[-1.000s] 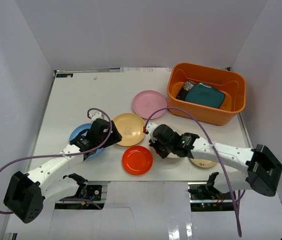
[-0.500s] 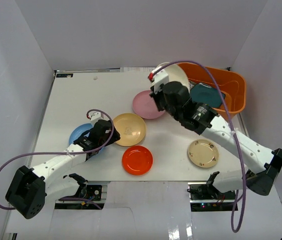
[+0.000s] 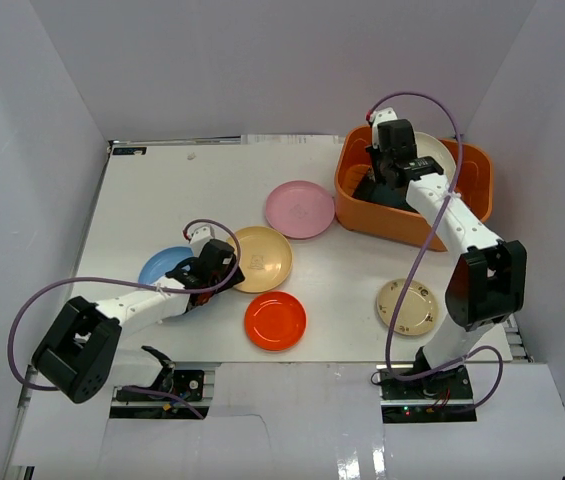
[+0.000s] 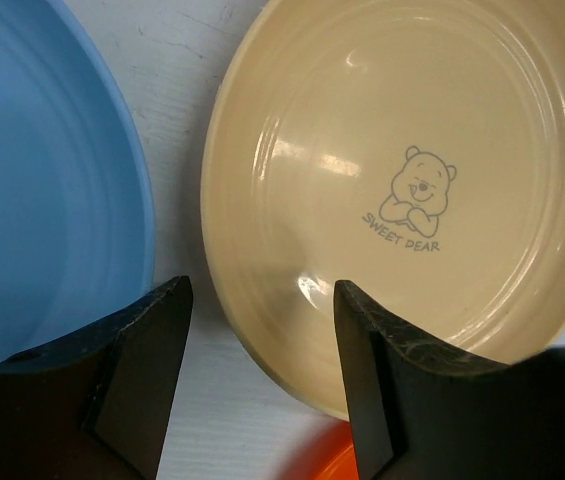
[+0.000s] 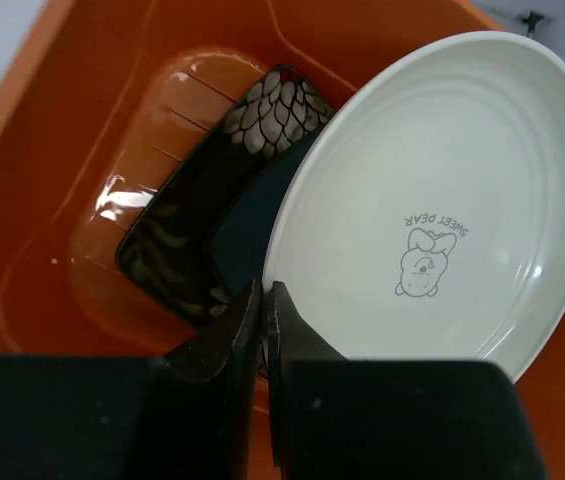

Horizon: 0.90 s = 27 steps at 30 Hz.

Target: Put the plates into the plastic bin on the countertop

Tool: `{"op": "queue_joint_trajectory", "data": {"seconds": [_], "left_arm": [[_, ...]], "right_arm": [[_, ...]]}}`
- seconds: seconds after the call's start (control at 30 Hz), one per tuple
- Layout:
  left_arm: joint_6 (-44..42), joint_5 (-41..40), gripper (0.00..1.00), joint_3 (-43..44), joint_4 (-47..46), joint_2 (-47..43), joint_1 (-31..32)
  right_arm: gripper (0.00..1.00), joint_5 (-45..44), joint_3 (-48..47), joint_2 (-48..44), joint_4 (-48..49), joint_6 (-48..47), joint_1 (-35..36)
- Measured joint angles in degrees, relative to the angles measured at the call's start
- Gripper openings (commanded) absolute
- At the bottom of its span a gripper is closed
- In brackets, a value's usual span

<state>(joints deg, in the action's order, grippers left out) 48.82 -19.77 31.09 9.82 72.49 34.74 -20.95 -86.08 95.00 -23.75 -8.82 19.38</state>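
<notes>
Your left pincer [image 3: 218, 266] [image 4: 262, 372] sits low over the white bench [image 3: 162, 190], its jaws spread wide and holding nothing. Under its left finger lies the round light blue plate [image 3: 157, 268] [image 4: 42, 180]. Under its right finger and ahead of it lies the round yellow plate [image 3: 262, 258] [image 4: 402, 190], printed with a small bear. The bare strip of bench between those two plates runs into the gap between the jaws. Just to the near right of this pincer rests the round red-orange plate [image 3: 275, 320], and well beyond it the round pink plate [image 3: 300, 209].

Your right pincer [image 3: 390, 168] [image 5: 262, 300] is inside the orange rectangular plastic bin [image 3: 354, 205] [image 5: 52, 150], jaws pinched almost together on the rim of the round cream plate [image 5: 432, 210]. That plate hangs tilted ahead of the pincer, above the bin's floor. Below it and to the pincer's left, the square black patterned plate [image 5: 192, 230] and the square dark teal plate [image 5: 247, 225] lie in the bin, the teal one on top. The small round beige plate [image 3: 408, 306] lies on the bench, well behind this pincer and outside the bin.
</notes>
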Motion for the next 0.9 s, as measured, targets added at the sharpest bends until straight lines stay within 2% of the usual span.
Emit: {"op": "queue_joint_trajectory", "data": {"seconds": [0.07, 0.17, 0.3, 0.33, 0.37, 0.4, 0.43, 0.53, 0.63, 0.7, 0.9], "left_arm": [[0.09, -0.28, 0.67, 0.00, -0.70, 1.60, 0.00], [0.24, -0.59, 0.59, 0.02, -1.70, 3.30, 0.00], [0.20, -0.81, 0.42, 0.07, -2.73, 4.46, 0.00], [0.15, -0.83, 0.35, 0.07, -2.86, 4.61, 0.00], [0.09, -0.92, 0.30, 0.07, -2.89, 4.74, 0.02], [0.17, -0.96, 0.26, 0.07, -2.86, 4.81, 0.02], [0.37, -0.98, 0.17, 0.09, -3.10, 4.85, 0.02], [1.53, -1.27, 0.00, 0.96, -4.76, 4.52, -0.09], [0.96, -1.60, 0.00, 2.03, -5.27, 3.65, 0.13], [0.66, -1.99, 0.00, 2.03, -4.33, 3.26, 0.31], [-0.28, -3.54, 0.00, 2.03, -0.81, -2.03, 0.31]], "right_arm": [[0.08, 1.57, -0.02, 1.95, 0.07, 0.59, -1.99], [0.09, 3.45, -0.02, 3.56, 0.44, 1.88, -4.28], [0.15, 4.11, 0.00, 5.14, 1.66, 3.28, -5.18], [0.22, 4.31, 0.04, 5.60, 1.81, 3.58, -5.29], [0.28, 4.48, 0.13, 5.99, 1.97, 3.98, -5.46], [0.38, 4.66, 0.37, 6.29, 2.36, 4.48, -5.51], [0.42, 4.96, 0.70, 6.56, 2.67, 4.96, -5.53], [0.56, 6.03, 1.53, 6.71, 2.95, 6.10, -5.64], [0.58, 8.13, 2.36, 6.19, 3.96, 6.97, -5.77], [0.68, 9.92, 3.74, 4.70, 4.42, 7.76, -5.73], [0.83, 14.05, 8.39, -4.83, 6.84, 9.81, -1.46]]}}
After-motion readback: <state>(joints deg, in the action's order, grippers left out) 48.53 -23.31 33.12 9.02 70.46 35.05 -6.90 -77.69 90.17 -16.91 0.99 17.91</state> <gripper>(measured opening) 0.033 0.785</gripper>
